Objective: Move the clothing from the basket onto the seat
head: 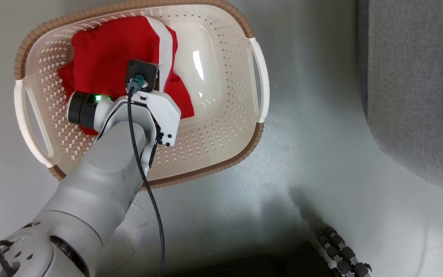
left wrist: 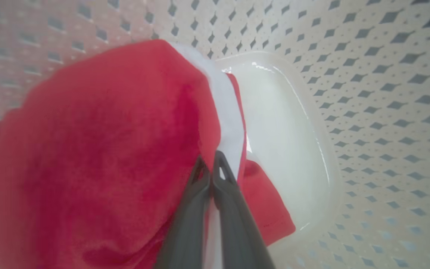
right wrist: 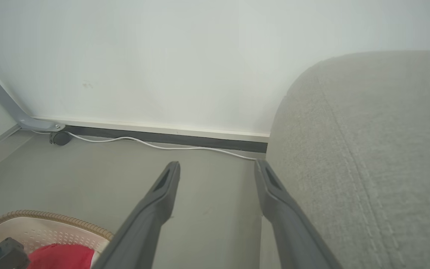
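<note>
The clothing [head: 106, 54] is a bright red heap with a white stripe along one side. It lies inside the basket [head: 221, 127], filling the half on the robot's left. The glossy cream bottom of the other half is bare.

In the left wrist view the left tool [left wrist: 210, 164] reaches into this heap. Its two dark fingers [left wrist: 233, 209] are pressed together, with a fold of red and white fabric pinched between the tips where the stripe meets the red. From the head view the pale left forearm [head: 106, 169] comes down over the basket's near rim, and its wrist covers the middle of the heap. A black cable [head: 144, 177] runs along the forearm.

The basket stands on a grey floor [head: 313, 161]. The seat [head: 406, 96], grey and rounded at its corner, stands well apart from the basket on the robot's right.

In the right wrist view the right tool [right wrist: 218, 166] hangs above the floor just beside the seat's edge. Its fingers are spread wide and nothing is between them. Beyond it a white cord [right wrist: 162, 145] runs along the dark baseboard at the foot of a pale wall [right wrist: 185, 59]. A corner of the basket with some red fabric shows at the lower left of that view.
</note>
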Controlling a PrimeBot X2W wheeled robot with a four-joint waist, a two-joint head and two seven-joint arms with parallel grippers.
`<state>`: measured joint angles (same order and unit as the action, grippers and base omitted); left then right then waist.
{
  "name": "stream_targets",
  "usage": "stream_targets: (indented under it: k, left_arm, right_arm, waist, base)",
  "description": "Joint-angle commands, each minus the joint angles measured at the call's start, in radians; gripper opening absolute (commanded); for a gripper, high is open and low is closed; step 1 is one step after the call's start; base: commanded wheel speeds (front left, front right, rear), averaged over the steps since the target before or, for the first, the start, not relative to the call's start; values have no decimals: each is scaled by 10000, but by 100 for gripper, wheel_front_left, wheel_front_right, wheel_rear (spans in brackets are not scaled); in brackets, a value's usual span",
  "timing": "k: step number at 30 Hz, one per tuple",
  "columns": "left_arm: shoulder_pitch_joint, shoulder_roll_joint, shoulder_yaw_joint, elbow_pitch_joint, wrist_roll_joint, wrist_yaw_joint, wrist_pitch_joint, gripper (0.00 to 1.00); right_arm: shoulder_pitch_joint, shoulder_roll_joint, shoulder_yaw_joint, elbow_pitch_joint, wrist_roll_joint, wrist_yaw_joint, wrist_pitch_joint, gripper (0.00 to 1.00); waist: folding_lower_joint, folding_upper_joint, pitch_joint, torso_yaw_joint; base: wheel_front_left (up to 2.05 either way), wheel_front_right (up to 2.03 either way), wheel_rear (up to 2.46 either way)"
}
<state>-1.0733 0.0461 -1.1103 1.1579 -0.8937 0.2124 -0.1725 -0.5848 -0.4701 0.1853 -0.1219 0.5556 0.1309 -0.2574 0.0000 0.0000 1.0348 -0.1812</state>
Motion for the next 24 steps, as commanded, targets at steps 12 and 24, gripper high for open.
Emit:
stream_targets:
  k: [12, 24]
  left_arm:
    - [975, 41, 1153, -1178, 316, 308, -888, 0]
    - [3168, 159, 4180, -3262, 3200, 196, -891, 0]
  right_arm:
    - [719, -128, -25, 359, 120, -2, -44, 100]
    - [1174, 144, 506, 966, -28, -2, -44, 100]
  waist:
    - [0, 0, -1766, 379]
    - [0, 0, -3816, 580]
  base:
    - [0, 0, 0]
    - [0, 0, 0]
